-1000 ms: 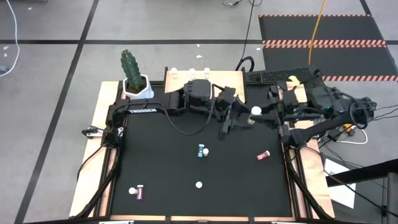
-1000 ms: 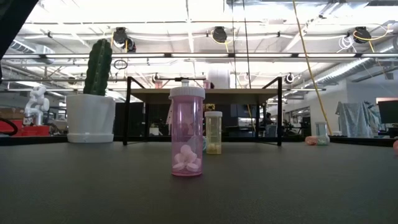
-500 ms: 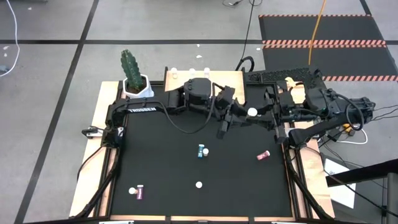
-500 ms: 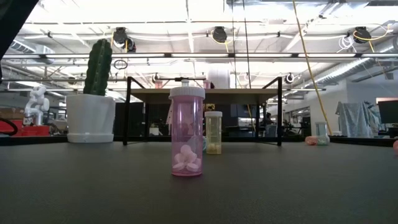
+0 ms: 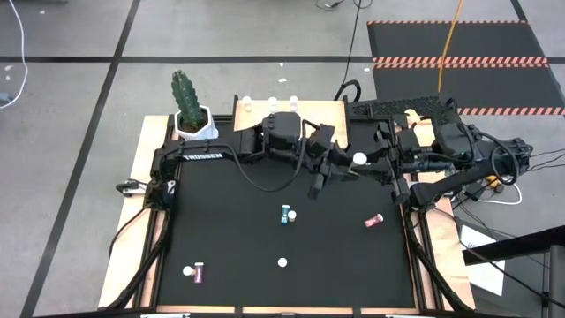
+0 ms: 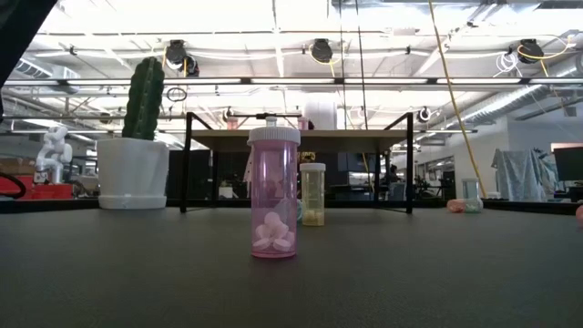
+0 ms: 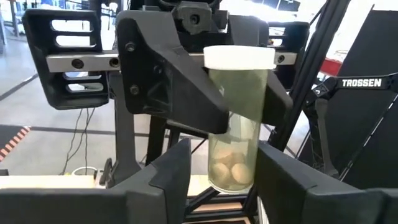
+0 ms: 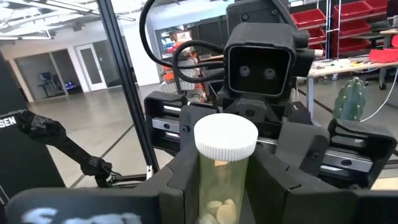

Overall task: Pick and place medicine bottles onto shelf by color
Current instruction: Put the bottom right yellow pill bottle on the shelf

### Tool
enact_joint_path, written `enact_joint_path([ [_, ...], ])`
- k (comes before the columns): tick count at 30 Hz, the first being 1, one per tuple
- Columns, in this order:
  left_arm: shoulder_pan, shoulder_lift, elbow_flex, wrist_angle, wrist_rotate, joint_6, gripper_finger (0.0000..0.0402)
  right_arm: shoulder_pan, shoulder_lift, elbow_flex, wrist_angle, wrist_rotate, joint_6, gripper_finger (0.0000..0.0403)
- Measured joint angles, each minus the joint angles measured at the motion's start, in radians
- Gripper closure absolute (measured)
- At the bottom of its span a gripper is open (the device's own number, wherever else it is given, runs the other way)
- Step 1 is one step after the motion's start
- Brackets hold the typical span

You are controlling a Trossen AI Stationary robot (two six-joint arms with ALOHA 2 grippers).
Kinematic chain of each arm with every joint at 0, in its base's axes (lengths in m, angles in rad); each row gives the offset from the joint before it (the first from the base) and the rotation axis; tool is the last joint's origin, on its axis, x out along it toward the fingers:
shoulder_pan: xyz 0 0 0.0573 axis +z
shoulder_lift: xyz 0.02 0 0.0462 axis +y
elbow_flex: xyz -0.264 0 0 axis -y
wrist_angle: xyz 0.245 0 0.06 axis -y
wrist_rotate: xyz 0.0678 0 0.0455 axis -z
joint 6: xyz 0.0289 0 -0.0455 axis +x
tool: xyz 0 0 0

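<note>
A yellowish bottle (image 5: 359,160) with a white cap is held upright in the air over the table's far middle, between my two grippers. My right gripper (image 5: 365,163) reaches in from the right and is shut on it. My left gripper (image 5: 346,167) faces it from the left and is open. Its fingers (image 7: 171,177) stand on either side of the bottle's lower part (image 7: 231,174), with a gap showing on one side. The wooden shelf (image 5: 322,110) at the far edge carries three white-capped bottles (image 5: 272,101). My right gripper pinches the bottle's upper body (image 7: 239,93), just under the white cap (image 8: 225,138), between its two fingers (image 7: 180,102). The fingers come level from the table's right side. The bottle stands upright in the hold, lifted clear of the table.
On the black mat are a blue bottle with a white-capped one beside it (image 5: 287,214), a pink bottle lying on its side (image 5: 374,220), an upright pink bottle (image 6: 274,196) near the front, and a purple one lying on its side (image 5: 197,273). A potted cactus (image 5: 191,110) stands at the far left.
My right gripper has shifted a little toward the table's left with the bottle, closer to my left gripper. The bottle stays upright.
</note>
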Motion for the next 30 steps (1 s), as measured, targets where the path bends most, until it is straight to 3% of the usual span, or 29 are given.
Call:
enact_joint_path([
  [8, -0.001, 0.000, 0.000, 0.000, 0.002, 0.020, 0.0310, 0.000, 0.000, 0.000, -0.005, 0.003, 0.008, 0.0298],
  [16, 0.015, 0.000, 0.000, 0.001, -0.007, 0.033, 0.0285, -0.031, -0.053, -0.001, -0.093, 0.001, 0.051, 0.0228],
  [22, 0.023, 0.000, 0.000, -0.003, -0.008, 0.036, 0.0299, -0.052, -0.116, 0.000, -0.083, 0.003, 0.072, 0.0167],
  [30, 0.020, 0.000, 0.000, -0.109, -0.006, 0.123, 0.0287, -0.088, -0.052, 0.001, -0.101, -0.076, 0.063, 0.0150],
])
